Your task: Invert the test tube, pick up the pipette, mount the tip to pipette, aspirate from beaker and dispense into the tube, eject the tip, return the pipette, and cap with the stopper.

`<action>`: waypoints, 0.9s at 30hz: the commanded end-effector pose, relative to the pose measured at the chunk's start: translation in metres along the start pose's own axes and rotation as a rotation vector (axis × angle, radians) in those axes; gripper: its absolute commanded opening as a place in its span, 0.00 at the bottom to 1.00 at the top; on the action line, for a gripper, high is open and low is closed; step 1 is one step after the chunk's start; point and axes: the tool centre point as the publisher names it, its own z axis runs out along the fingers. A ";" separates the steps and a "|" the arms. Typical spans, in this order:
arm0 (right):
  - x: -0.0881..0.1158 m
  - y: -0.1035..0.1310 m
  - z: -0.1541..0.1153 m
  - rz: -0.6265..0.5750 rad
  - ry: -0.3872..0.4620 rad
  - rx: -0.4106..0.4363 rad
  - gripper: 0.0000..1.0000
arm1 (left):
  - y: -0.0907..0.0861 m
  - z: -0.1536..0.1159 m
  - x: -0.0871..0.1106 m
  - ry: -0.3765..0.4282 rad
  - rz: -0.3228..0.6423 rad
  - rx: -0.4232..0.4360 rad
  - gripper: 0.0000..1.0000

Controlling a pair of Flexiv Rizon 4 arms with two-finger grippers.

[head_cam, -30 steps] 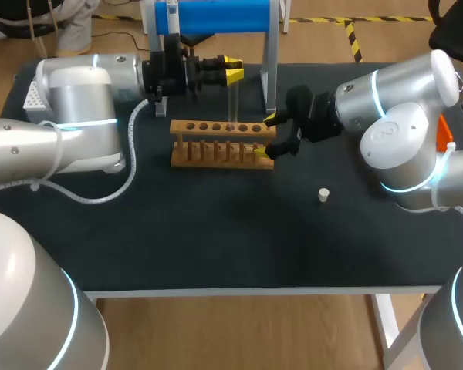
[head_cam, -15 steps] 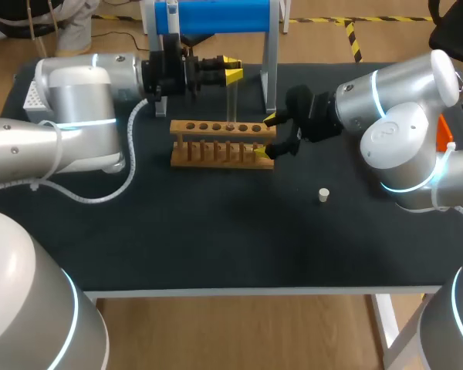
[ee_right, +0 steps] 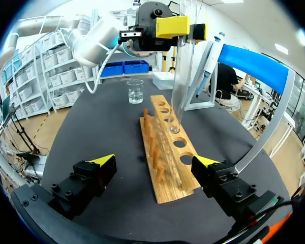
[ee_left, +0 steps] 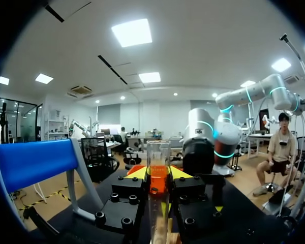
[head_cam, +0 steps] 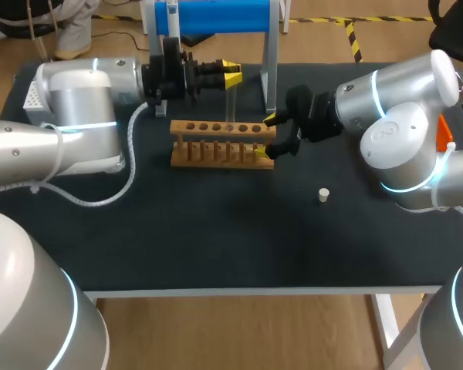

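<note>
Left claw (head_cam: 230,72) shifted slightly, clamping upright test tube (head_cam: 231,104) at rack (head_cam: 216,144), black tabletop (head_cam: 216,231), right claw (head_cam: 267,136) wide

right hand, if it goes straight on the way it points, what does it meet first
Likely the wooden rack: its near end sits between the fingers of the open right hand.
</note>
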 end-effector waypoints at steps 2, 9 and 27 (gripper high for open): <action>0.000 0.000 -0.001 0.000 0.002 0.001 1.00 | 0.006 0.001 -0.002 0.003 -0.005 -0.001 0.00; 0.000 0.000 -0.001 0.000 0.002 0.001 1.00 | 0.009 0.000 -0.003 0.008 0.004 -0.010 0.00; 0.000 0.000 -0.001 0.000 0.002 0.001 1.00 | 0.022 -0.003 -0.008 0.031 -0.018 -0.152 0.00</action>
